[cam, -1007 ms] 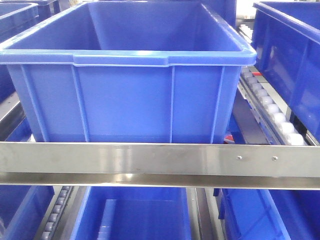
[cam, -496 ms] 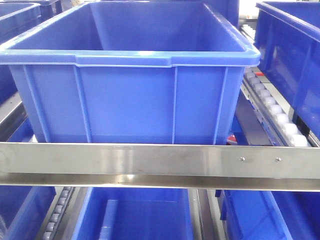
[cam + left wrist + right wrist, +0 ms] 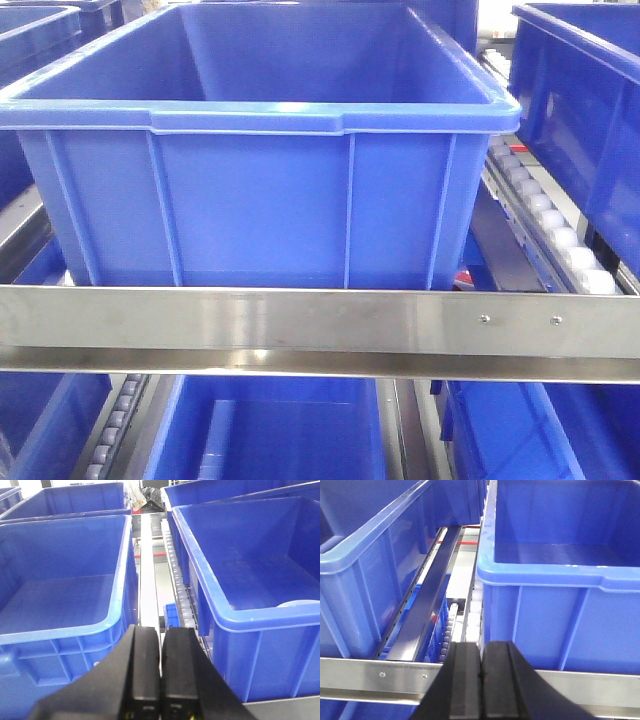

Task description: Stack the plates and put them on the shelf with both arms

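In the left wrist view a sliver of pale blue-white rounded rim, apparently one of the plates (image 3: 301, 603), shows inside the blue bin on the right (image 3: 240, 555), just behind that bin's near wall. No plate appears in the front or right wrist views. My left gripper (image 3: 160, 630) is shut with nothing between its black fingers, over the gap between two bins. In the right wrist view my right gripper (image 3: 481, 645) is also shut and empty, hovering before a steel shelf rail (image 3: 380, 672). Neither gripper shows in the front view.
A large deep blue bin (image 3: 250, 130) fills the front view behind a steel rail (image 3: 300, 325), with further bins to the left, right and below. Roller tracks (image 3: 545, 220) run between bins. More blue bins (image 3: 60, 580) (image 3: 560, 570) flank both grippers.
The front view shifted slightly, so the big bin sits a little further right in the frame than one second ago. Nothing differs over the last half second.
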Controlling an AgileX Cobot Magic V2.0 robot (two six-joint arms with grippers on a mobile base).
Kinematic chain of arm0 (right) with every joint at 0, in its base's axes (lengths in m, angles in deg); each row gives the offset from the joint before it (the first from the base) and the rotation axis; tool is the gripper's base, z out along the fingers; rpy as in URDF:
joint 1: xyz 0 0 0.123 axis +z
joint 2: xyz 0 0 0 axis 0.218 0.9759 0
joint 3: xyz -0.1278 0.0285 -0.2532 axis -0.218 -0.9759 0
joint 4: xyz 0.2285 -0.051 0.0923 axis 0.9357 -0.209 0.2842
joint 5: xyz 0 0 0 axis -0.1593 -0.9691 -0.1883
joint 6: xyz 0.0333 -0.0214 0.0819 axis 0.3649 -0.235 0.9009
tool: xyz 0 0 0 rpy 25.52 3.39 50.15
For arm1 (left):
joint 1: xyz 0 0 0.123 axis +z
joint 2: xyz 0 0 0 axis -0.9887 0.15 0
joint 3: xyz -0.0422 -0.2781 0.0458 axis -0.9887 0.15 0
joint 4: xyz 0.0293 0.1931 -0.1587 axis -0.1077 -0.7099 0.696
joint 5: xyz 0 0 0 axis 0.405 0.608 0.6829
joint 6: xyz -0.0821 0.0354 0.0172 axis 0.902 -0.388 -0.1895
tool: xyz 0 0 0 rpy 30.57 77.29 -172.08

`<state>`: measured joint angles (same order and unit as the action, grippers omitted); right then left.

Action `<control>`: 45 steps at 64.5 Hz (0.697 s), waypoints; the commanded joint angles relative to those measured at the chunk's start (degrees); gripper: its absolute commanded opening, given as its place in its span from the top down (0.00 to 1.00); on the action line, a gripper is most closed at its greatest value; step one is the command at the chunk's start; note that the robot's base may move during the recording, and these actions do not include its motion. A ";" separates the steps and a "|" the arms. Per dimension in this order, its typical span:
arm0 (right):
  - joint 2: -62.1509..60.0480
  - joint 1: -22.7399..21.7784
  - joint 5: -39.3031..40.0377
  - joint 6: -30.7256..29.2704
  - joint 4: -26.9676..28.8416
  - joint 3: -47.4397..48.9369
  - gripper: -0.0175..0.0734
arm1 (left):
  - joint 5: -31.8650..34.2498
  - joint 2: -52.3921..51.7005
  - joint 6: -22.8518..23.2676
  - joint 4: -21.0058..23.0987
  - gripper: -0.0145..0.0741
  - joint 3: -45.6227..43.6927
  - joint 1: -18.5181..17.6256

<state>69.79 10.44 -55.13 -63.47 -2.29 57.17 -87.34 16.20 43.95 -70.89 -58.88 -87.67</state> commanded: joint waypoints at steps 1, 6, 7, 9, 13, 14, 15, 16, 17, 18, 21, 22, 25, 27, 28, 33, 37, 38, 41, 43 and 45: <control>-1.12 -0.41 5.12 0.14 0.32 0.11 0.74 | 5.17 0.41 0.48 0.47 0.74 -2.04 0.15; -1.05 -0.41 5.42 0.14 0.32 0.11 0.74 | 5.17 0.41 0.48 0.47 0.74 -2.04 0.15; -1.05 -0.41 5.72 0.14 0.32 0.11 0.74 | 5.17 0.41 0.48 0.47 0.74 -2.04 0.15; -1.05 -0.41 5.72 0.14 0.32 0.11 0.74 | 5.17 0.41 0.48 0.47 0.74 -2.04 0.15; -1.05 -0.41 5.72 0.14 0.32 0.11 0.74 | 5.17 0.41 0.48 0.47 0.74 -2.04 0.15; -1.05 -0.41 5.72 0.14 0.32 0.11 0.74 | 5.17 0.41 0.48 0.47 0.74 -2.04 0.15; -1.05 -0.41 5.72 0.14 0.32 0.11 0.74 | 5.17 0.41 0.48 0.47 0.74 -2.04 0.15; -1.05 -0.41 5.72 0.14 0.32 0.11 0.74 | 5.17 0.41 0.48 0.47 0.74 -2.04 0.15; -1.05 -0.41 5.72 0.14 0.32 0.11 0.74 | 5.17 0.41 0.48 0.47 0.74 -2.04 0.15; -1.05 -0.41 5.72 0.14 0.32 0.11 0.74 | 5.17 0.41 0.48 0.47 0.74 -2.04 0.15; -1.05 -0.41 5.72 0.14 0.32 0.11 0.74 | 5.17 0.41 0.48 0.47 0.74 -2.04 0.15; -1.05 -0.41 5.72 0.14 0.32 0.11 0.74 | 5.17 0.41 0.48 0.47 0.74 -2.04 0.15; -1.05 -0.41 5.72 0.14 0.32 0.11 0.74 | 5.17 0.41 0.48 0.47 0.74 -2.04 0.15; -1.05 -0.41 5.72 0.14 0.32 0.11 0.74 | 5.17 0.41 0.48 0.47 0.74 -2.04 0.15; -1.05 -0.41 5.72 0.14 0.32 0.11 0.74 | 5.17 0.41 0.48 0.47 0.74 -2.04 0.15; -1.05 -0.41 5.72 0.14 0.32 0.11 0.74 | 5.17 0.41 0.48 0.47 0.74 -2.04 0.15; -1.05 -0.41 5.72 0.14 0.32 0.11 0.74 | 5.17 0.41 0.48 0.47 0.74 -2.04 0.15; -1.05 -0.41 5.72 0.14 0.32 0.11 0.74 | 5.17 0.41 0.48 0.47 0.74 -2.04 0.15; -1.05 -0.41 5.72 0.14 0.32 0.11 0.74 | 5.17 0.41 0.48 0.47 0.74 -2.04 0.15; -1.05 -0.41 5.72 0.14 0.32 0.11 0.74 | 5.17 0.41 0.48 0.47 0.74 -2.04 0.15; -1.05 -0.41 5.72 0.14 0.32 0.11 0.74 | 5.17 0.41 0.48 0.47 0.74 -2.04 0.15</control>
<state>69.79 10.44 -54.91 -63.27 -2.07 57.17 -87.34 16.20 43.95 -70.89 -58.88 -87.67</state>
